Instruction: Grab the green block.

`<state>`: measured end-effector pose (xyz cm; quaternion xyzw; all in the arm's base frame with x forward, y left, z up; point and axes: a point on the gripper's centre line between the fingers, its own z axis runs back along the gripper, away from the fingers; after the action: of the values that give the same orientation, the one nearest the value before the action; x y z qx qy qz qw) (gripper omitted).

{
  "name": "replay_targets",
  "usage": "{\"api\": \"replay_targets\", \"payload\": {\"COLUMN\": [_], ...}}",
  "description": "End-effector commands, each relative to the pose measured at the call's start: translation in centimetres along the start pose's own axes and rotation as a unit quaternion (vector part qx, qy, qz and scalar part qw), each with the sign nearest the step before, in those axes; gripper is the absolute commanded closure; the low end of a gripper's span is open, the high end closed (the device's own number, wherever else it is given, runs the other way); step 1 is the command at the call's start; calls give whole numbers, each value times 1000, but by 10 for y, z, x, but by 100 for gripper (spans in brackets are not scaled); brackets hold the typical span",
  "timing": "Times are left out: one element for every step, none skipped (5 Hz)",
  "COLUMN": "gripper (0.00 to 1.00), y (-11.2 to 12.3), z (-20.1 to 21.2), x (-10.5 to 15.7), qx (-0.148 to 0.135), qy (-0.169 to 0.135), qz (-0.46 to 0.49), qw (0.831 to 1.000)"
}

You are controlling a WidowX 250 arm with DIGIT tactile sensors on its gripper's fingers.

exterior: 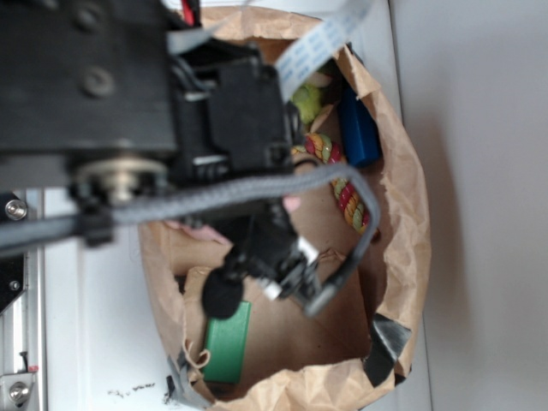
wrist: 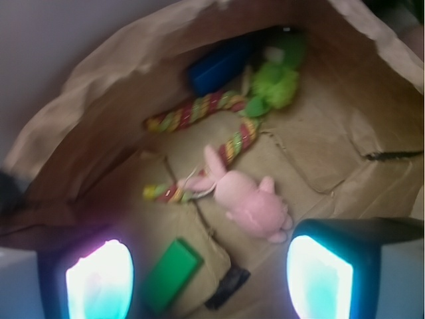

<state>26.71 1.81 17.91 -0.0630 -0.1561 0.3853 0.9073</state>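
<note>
Green block [wrist: 170, 274] lies flat on the paper bag's [wrist: 332, 153] floor near the pink toy [wrist: 249, 203]; probably light, stiff, smooth, best pinched across its narrow sides. Gripper [wrist: 209, 279] hangs wide open, empty.

The exterior view looks almost straight down from just above the arm [exterior: 128, 94], so near that the black links fill the frame from 9 to 12 o'clock. Below them the paper bag [exterior: 402, 205] opens toward the lens. The wrist view sits low at the bag's mouth, facing down and forward into it, close to the floor, with two glowing fingertips [wrist: 99, 279] at 7 and 5 o'clock. Both views share the bag's inside: the green block [exterior: 228, 342] at 6 o'clock outside, 7 o'clock [wrist: 170, 274] at the wrist; the blue block [exterior: 358, 130] at 1 o'clock outside, 12 o'clock [wrist: 219, 64] at the wrist.
</note>
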Motion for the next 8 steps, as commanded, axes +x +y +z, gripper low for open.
{"api": "replay_targets", "payload": {"gripper": [0,0,0,0,0,0,0,0], "y": [7,7,7,7,7,9,-3,-9], "z": [-18,-18,-18,-18,-18,-26,-47,-60], "x": [15,15,15,15,15,6,3,-3], "qx": [20,20,20,20,20,-5,7,14], "qy": [-23,-23,-23,-23,-23,-37,-25,-11], "qz": [86,86,86,86,86,110,123,137], "qw": [996,996,996,996,996,993,992,990]}}
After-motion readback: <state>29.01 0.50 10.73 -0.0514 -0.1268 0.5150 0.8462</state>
